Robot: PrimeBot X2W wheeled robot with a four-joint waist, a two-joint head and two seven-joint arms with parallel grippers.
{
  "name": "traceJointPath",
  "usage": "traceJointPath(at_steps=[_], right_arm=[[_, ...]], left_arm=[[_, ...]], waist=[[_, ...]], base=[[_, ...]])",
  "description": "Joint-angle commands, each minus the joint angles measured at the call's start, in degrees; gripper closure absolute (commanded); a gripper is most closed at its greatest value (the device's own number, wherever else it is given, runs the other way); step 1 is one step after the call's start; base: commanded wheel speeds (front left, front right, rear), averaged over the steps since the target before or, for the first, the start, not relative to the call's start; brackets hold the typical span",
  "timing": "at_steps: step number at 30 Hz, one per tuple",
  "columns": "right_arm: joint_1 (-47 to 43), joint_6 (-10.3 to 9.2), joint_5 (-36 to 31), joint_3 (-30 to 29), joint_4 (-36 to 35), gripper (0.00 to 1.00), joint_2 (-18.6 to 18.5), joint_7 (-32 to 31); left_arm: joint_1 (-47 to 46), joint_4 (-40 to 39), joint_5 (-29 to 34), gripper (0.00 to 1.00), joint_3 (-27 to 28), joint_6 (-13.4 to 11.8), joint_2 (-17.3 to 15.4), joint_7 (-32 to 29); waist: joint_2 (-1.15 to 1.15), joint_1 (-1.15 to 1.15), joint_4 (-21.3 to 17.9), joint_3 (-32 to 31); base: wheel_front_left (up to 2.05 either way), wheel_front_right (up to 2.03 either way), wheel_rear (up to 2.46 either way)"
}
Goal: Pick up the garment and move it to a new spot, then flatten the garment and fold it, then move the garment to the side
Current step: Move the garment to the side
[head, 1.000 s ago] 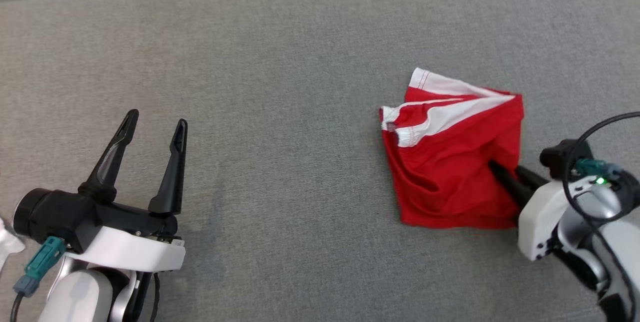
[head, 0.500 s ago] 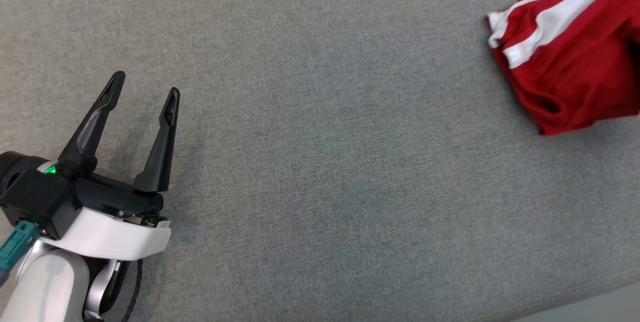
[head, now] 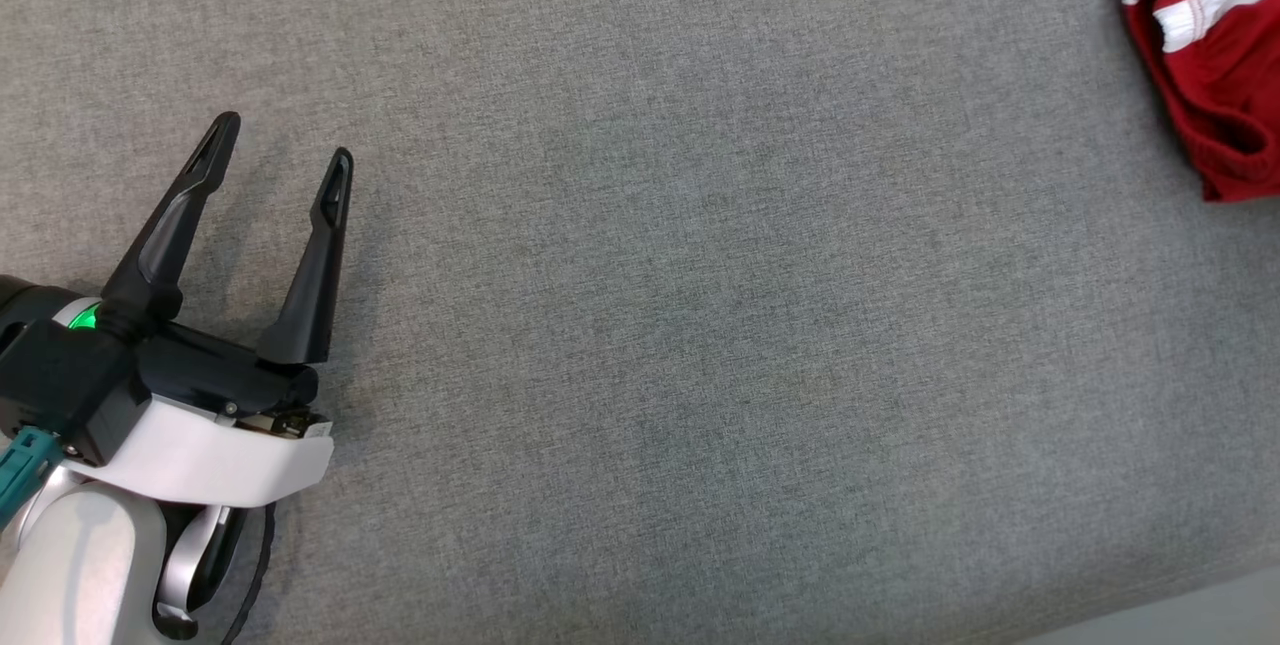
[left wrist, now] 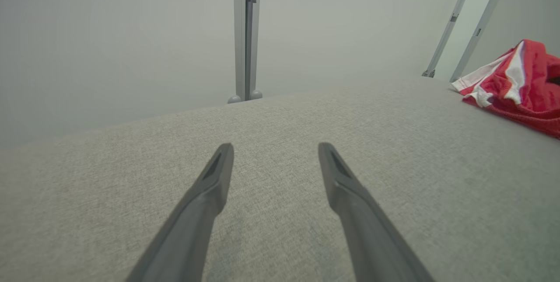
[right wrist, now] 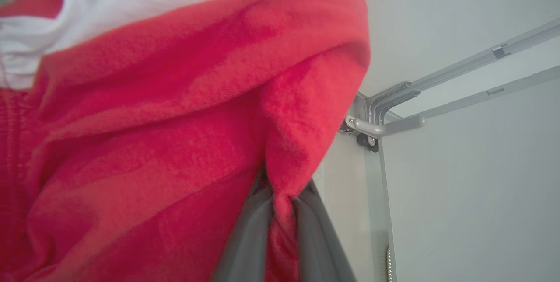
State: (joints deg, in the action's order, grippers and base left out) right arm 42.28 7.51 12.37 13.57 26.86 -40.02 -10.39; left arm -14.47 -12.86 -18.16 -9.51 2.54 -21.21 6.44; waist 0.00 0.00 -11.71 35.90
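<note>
The garment (head: 1215,75) is red with white stripes and lies bunched at the top right edge of the head view, partly cut off. It also shows at the far right of the left wrist view as the garment (left wrist: 520,85) on the grey cushion. In the right wrist view my right gripper (right wrist: 282,212) is shut on a fold of the red garment (right wrist: 153,133), which drapes over most of that view. My left gripper (head: 280,150) rests open at the lower left of the head view, far from the cloth, with nothing between its fingers (left wrist: 210,186).
The grey fabric surface (head: 680,305) stretches across the head view, with its front edge at the lower right corner. Grey metal posts (left wrist: 246,33) and pale wall panels stand behind it, and a metal frame (right wrist: 393,116) is beside the right gripper.
In the head view, the garment slid to the right edge and the right gripper left the picture. The left gripper stays open in about the same pose.
</note>
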Motion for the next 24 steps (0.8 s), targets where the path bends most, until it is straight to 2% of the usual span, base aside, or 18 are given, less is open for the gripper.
traceJointPath(at_steps=[1,5,6,7,8,9,17,21,24], right_arm=[[0.1,-0.02,-1.0,-0.8,0.5,1.00,0.1,0.5],[-0.1,-0.02,-2.4,-3.5,1.3,1.00,1.7,1.4],[-0.1,-0.02,-2.8,-4.1,1.3,0.84,2.1,1.7],[-0.1,-0.02,-3.1,-4.9,1.4,0.58,2.7,2.3],[-0.2,-0.02,-3.3,-5.7,1.6,0.15,3.4,2.8],[-0.4,-0.01,-3.6,-6.5,1.7,0.00,4.0,3.1],[-3.2,-0.02,-5.8,-15.4,1.2,0.00,9.9,8.3],[-6.0,-0.01,-5.8,-19.7,-1.1,0.00,14.7,11.8],[-9.8,-0.01,-5.7,-22.2,-5.7,0.00,20.5,14.8]], left_arm=[[-0.7,-0.2,0.1,0.00,0.2,0.2,-0.5,0.1],[-1.1,-0.2,0.1,0.00,0.2,0.0,-0.8,0.2],[-1.2,-0.3,0.0,0.00,0.1,0.0,-0.8,0.2],[-1.3,-0.3,0.1,0.00,0.0,0.0,-0.8,0.2],[-1.4,-0.3,0.1,0.00,0.0,0.0,-0.8,0.2],[-1.5,-0.2,0.0,0.00,0.0,0.0,-0.8,0.3],[-1.2,1.2,-0.7,0.00,-0.3,-0.3,-0.3,1.4],[-0.2,2.2,-1.1,0.00,-0.3,-0.7,0.3,2.1],[1.1,3.2,-1.5,0.00,-0.1,-1.4,0.9,3.0]], waist=[[0.00,0.00,-0.1,0.2],[0.00,0.00,-0.6,0.7],[0.00,0.00,-0.6,0.8],[0.00,0.00,-0.7,0.9],[0.00,0.00,-0.7,1.0],[0.00,0.00,-0.7,1.0],[0.00,0.00,-0.4,-0.6],[0.00,0.00,-0.2,-2.7],[0.00,0.00,0.2,-5.3]], base=[[0.00,0.00,0.00],[0.00,0.00,0.00],[0.00,0.00,0.00],[0.00,0.00,0.00],[0.00,0.00,0.00],[0.00,0.00,0.00],[0.00,0.00,0.00],[0.00,0.00,0.00],[0.00,0.00,0.00]])
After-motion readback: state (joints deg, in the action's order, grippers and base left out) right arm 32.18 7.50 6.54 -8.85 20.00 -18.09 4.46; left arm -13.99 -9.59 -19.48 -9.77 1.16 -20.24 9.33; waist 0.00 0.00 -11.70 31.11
